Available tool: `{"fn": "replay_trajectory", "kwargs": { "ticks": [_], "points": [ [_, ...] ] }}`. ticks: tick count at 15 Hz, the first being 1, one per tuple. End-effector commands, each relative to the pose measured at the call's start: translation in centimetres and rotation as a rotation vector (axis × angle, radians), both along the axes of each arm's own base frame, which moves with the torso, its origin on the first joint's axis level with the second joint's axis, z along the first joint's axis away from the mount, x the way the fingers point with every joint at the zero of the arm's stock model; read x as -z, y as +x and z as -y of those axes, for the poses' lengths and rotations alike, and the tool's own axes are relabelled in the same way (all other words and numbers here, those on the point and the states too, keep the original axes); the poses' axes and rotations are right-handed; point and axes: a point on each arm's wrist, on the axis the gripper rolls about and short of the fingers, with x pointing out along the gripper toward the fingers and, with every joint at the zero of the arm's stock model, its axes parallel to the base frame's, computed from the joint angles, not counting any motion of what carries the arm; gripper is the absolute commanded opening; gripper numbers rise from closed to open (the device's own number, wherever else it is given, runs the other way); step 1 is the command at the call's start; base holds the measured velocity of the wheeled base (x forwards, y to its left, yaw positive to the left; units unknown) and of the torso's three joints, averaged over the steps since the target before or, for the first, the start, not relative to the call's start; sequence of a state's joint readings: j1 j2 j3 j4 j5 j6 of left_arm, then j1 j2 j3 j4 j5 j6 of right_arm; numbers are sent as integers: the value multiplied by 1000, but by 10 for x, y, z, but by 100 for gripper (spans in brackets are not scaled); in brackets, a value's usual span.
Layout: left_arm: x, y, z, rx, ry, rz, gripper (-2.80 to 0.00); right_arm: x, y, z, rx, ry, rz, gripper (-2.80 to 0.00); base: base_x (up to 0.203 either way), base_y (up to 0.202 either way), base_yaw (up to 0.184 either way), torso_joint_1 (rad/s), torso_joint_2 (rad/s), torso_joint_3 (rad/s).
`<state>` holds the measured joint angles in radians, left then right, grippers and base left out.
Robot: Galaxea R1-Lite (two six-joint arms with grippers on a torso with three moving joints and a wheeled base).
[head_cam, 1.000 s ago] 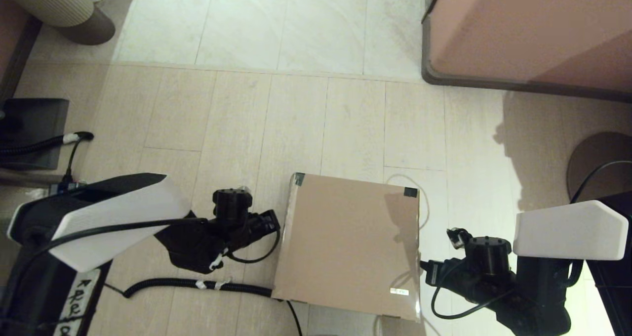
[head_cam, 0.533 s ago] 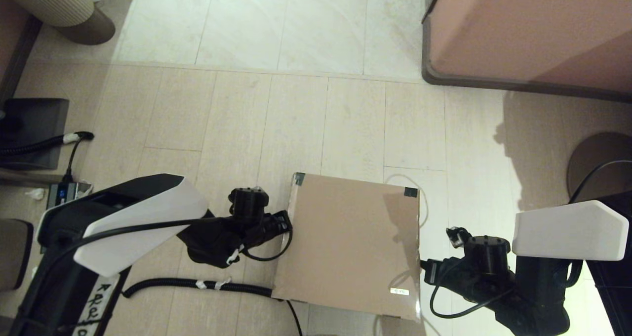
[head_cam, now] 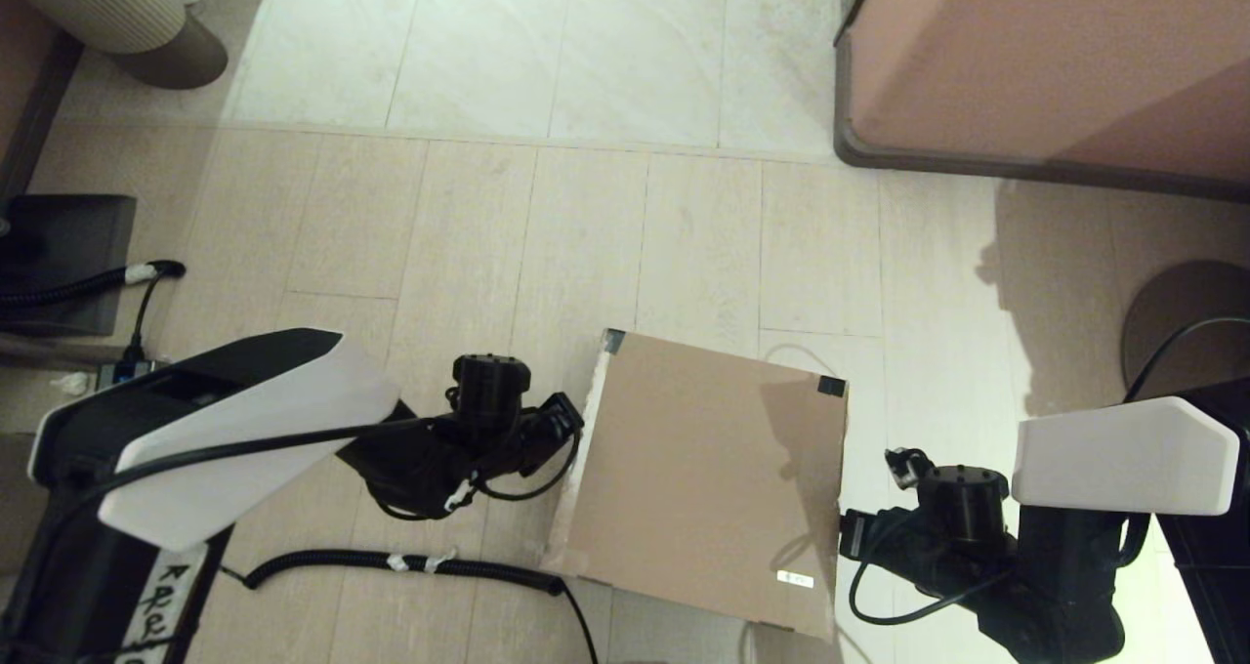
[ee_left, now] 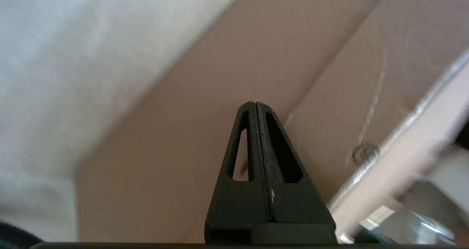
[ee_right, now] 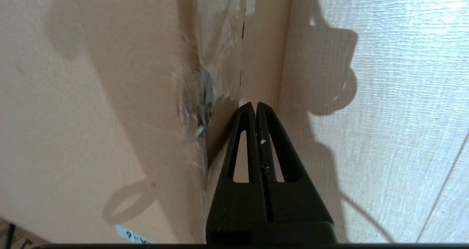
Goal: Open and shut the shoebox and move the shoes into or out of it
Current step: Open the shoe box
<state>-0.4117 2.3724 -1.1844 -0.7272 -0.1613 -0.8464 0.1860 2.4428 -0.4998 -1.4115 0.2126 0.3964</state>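
The brown cardboard shoebox [head_cam: 703, 478] sits on the floor between my arms, with black-taped far corners and a small white sticker [head_cam: 797, 578]. Its lid is tipped up slightly along the left edge, where a pale strip shows beneath. My left gripper [head_cam: 569, 418] is shut and empty, its tips against that raised left edge; in the left wrist view the shut gripper [ee_left: 255, 103] points at bare cardboard [ee_left: 176, 132]. My right gripper [head_cam: 846, 535] is shut and empty, resting against the box's right side wall [ee_right: 263, 58]. The shoes are hidden.
A large pinkish-brown cabinet [head_cam: 1055, 59] stands at the far right. A black corrugated cable [head_cam: 391, 561] runs along the floor by the box's near left corner. A dark box [head_cam: 63, 254] is at the left, and a round brown base [head_cam: 1182, 322] at the right.
My left gripper moved right to the box's left edge, and that side of the lid has lifted and shifted right. The right arm has not moved.
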Motion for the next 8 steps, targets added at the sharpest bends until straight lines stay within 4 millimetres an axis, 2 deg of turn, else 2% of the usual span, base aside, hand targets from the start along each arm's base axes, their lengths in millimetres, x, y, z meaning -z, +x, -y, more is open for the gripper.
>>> {"fn": "replay_trajectory", "kwargs": {
  "ticks": [1,4,8],
  "points": [
    [-13,-5,-3,12,-37,2,-280,0,0,0,-2,4,6,-280,0,0,0,0,0,0],
    [-13,-17,-10,41,-43,-37,-280,-1,2,0,2,6,13,-280,0,0,0,0,0,0],
    [-19,-22,-12,44,-46,-33,-280,-5,-2,1,10,18,11,-280,0,0,0,0,0,0]
  ]
}}
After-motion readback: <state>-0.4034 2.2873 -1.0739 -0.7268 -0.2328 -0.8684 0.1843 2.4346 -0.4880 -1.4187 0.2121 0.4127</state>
